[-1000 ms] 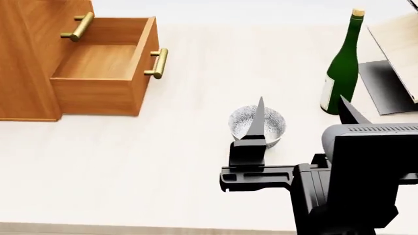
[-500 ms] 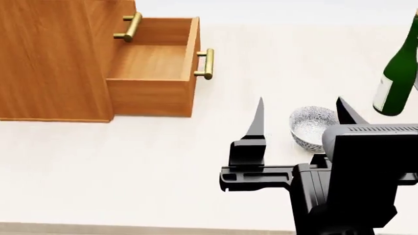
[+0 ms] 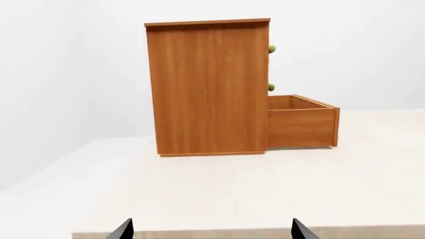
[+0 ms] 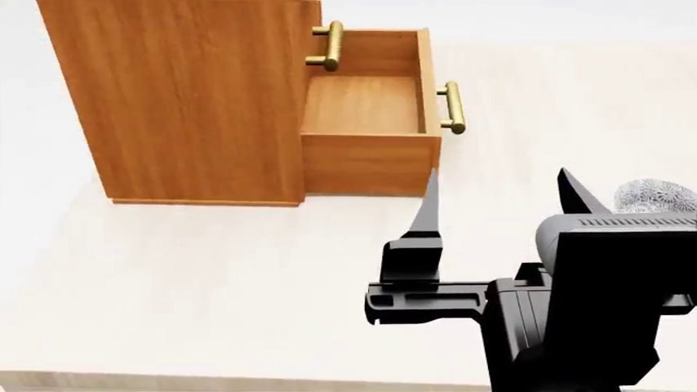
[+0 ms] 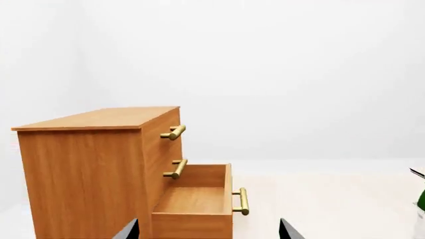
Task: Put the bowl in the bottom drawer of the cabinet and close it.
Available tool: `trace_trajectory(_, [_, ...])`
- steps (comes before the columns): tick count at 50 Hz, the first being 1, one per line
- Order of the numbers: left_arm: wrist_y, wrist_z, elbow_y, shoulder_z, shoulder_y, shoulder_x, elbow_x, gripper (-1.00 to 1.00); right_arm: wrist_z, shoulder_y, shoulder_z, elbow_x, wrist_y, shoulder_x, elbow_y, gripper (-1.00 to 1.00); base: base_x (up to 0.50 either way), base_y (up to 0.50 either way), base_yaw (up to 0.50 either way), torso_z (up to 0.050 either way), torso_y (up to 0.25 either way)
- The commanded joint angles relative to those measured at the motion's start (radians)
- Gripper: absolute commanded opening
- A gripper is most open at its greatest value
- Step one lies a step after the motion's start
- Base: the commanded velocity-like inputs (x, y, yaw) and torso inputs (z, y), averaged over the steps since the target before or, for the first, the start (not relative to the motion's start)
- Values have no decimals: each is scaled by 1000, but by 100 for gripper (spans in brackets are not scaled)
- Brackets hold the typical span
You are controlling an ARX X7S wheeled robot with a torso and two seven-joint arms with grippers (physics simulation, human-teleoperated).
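Now the bowl (image 4: pixel 657 197) sits on the table (image 4: pixel 218 269) at the far right of the head view, partly hidden behind the black body of the right arm, just beyond and to the right of the right hand (image 4: pixel 499 196). That hand hangs above the table with its 2 dark pointed fingers (image 4: pixel 428 208) spread wide apart and nothing between them; the bowl lies outside the gap, beside the right-hand finger, and whether they touch cannot be told. In the right wrist view only the 2 fingertips of the right hand (image 5: pixel 207 229) show, wide apart and empty, facing the cabinet (image 5: pixel 93 169). The left hand (image 3: pixel 210 230) shows in its own wrist view as 2 fingertips, likewise well spread and holding nothing, above the table's near edge. The cabinet (image 4: pixel 185 98) stands on the table at the upper left of the head view, well apart from the bowl. Its bottom drawer (image 4: pixel 370 122) is pulled out and open toward the right, with its brass handle (image 4: pixel 452 108) on the front; the 2 drawers above are shut.
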Motion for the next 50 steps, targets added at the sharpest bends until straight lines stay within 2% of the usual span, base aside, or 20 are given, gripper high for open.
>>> trace_trajectory(1, [0, -8, 0, 5, -1, -7, -2, 100, 9, -9, -1, 12, -10, 3, 4, 100, 0, 500, 0, 0, 0])
trace_trajectory(7, [-4, -11, 5, 8, -1, -10, -4, 100, 10, -19, -6, 13, -24, 7, 9, 100, 0, 403, 0, 0, 0])
trace_trajectory(19, [5, -18, -5, 14, -4, -16, -5, 100, 16, -32, -2, 27, -33, 9, 22, 100, 19, 0, 0, 0, 0])
trace_trajectory(50, [0, -45, 1, 32, -8, -38, -13, 100, 35, -36, 3, 58, -55, 19, 39, 100, 465, 0, 0, 0, 0])
